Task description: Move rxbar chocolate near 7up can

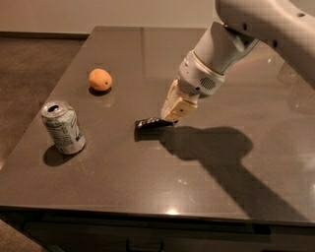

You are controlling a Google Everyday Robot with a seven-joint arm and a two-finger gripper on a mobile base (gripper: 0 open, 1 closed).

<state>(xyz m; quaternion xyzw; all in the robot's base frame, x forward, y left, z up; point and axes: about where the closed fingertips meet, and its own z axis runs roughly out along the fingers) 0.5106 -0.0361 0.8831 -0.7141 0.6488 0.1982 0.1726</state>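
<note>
The rxbar chocolate (149, 122), a flat black-wrapped bar, hangs pinched by the cream gripper (170, 117) just above the grey table (206, 197), for carrying to the white-and-green 7up can (63, 129).

The printing on the 7up can (62, 129), near left, and the rxbar chocolate (149, 122) cannot be read. The gripper (170, 118) clasps the bar's right end, mid-scene.

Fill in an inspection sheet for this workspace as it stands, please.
Surface: dark glossy table, reflecting lights.
Job's things: rxbar chocolate mid-table, held by the end farther from the can; 7up can standing near the left edge, apart from the bar.
Clutter: orange behind the can.
Gripper: gripper shut on the bar's end, low over the table's middle.
Cables: nothing seen.
Surroundings: brown floor at left, pale wall behind.
</note>
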